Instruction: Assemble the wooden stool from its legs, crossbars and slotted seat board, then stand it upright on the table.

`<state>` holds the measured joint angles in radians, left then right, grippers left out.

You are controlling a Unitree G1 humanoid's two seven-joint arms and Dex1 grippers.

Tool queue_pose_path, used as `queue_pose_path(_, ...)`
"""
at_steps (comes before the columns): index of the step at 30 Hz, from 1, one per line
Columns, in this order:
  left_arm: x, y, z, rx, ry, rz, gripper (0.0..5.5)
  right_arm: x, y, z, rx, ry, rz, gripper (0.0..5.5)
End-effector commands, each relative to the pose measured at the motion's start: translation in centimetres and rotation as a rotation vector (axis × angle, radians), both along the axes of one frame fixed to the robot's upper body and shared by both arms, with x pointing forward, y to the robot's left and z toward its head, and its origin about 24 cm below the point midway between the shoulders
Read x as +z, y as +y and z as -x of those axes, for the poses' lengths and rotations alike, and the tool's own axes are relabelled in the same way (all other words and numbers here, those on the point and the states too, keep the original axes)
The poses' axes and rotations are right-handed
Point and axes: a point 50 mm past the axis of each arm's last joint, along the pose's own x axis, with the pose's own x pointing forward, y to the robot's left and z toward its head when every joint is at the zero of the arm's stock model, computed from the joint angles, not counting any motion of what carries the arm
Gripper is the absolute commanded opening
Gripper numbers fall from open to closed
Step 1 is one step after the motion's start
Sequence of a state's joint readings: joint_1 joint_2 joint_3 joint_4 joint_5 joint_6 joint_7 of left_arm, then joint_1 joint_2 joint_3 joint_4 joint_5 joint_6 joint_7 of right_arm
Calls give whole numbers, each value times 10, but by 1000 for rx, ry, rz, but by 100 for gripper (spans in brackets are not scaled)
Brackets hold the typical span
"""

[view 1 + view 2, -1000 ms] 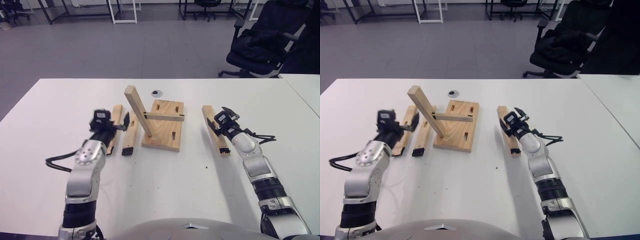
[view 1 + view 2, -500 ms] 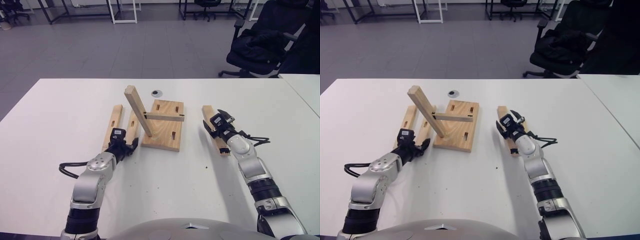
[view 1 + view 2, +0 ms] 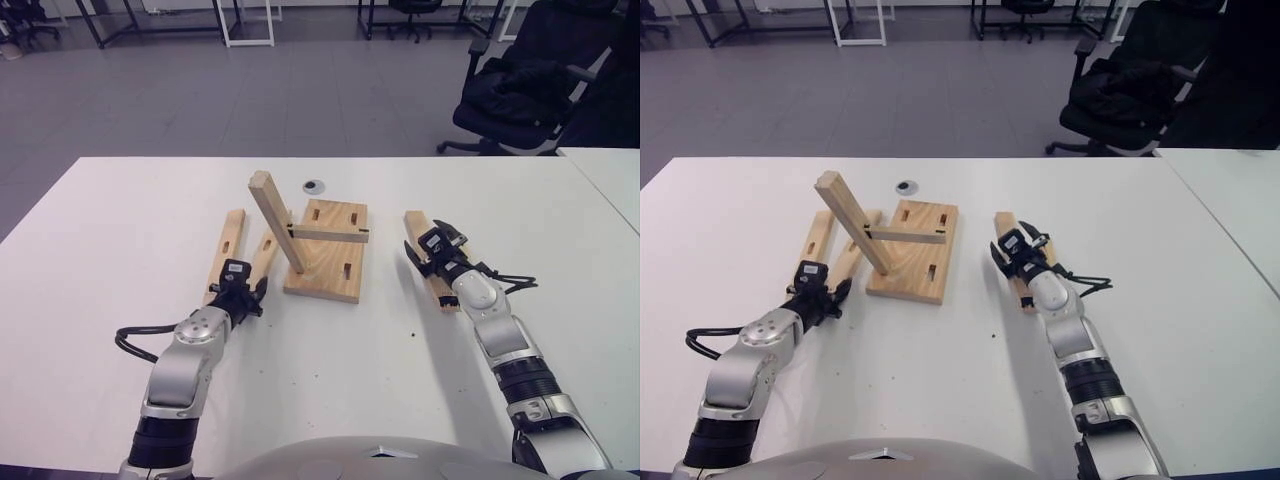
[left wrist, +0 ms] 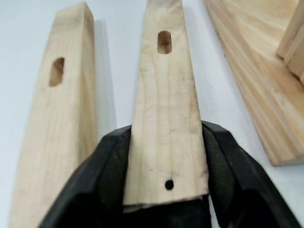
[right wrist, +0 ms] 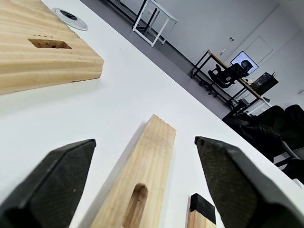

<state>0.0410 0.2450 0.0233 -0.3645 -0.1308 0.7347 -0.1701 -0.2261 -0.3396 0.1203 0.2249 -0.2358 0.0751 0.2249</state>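
OK, my left gripper (image 3: 243, 297) is clamped on the near end of the inner leg (image 3: 263, 252). In the wrist view both fingers (image 4: 107, 171) press against the leg's sides, w/ a small black dot on the wood btwn them. That leg's slot faces up and its far end points toward the seat board (image 3: 325, 285). The outer leg (image 3: 229, 248) lies just beside it on the table (image 3: 120, 220), slot up, not touching the gripper as far as I can tell.

The seat board lies flat mid-table, slots showing. A leaning leg (image 3: 275, 215) stands tilted at the board's left side, top end off to the left. A crossbar (image 3: 330, 234) runs from that leg across the board to the right edge.

My right gripper (image 3: 432, 243) sits low over the right leg (image 3: 412, 222), fingers spread wide apart, one on each side of the wood, not touching it. Right wrist view shows this leg's slot facing up and a black-capped piece (image 5: 202, 213) just beside it.

A round grommet (image 3: 314, 186) sits in the table just past the board. An office chair (image 3: 530, 90) stands behind the table on the right.
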Motion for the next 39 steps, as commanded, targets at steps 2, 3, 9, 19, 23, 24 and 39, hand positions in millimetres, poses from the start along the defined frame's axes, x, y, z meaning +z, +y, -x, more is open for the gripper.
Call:
queue_pose_path(2,57,1,-18,23,-237,51,206,18,-18,-11,-76,-23,-182,388)
queue_pose_path(3,69,5,-21,23,-282,38,206,24,-21,-14,-92,-33,-261,388)
queue_pose_path(9,126,26,-39,-98,-575,-19,206,79,-24,-32,-27,-86,-729,388)
queue_pose_path(19,201,19,-47,-426,-875,-51,206,200,53,-36,534,-49,-1361,388)
queue_pose_path(23,214,-2,-45,-605,-895,-68,206,230,79,-35,694,12,-1536,388)
queue_pose_path(24,213,-5,-44,-637,-889,-80,206,234,81,-36,702,19,-1543,388)
queue_pose_path(39,201,-15,-42,-828,-852,-205,206,246,82,-32,763,86,-1655,286)
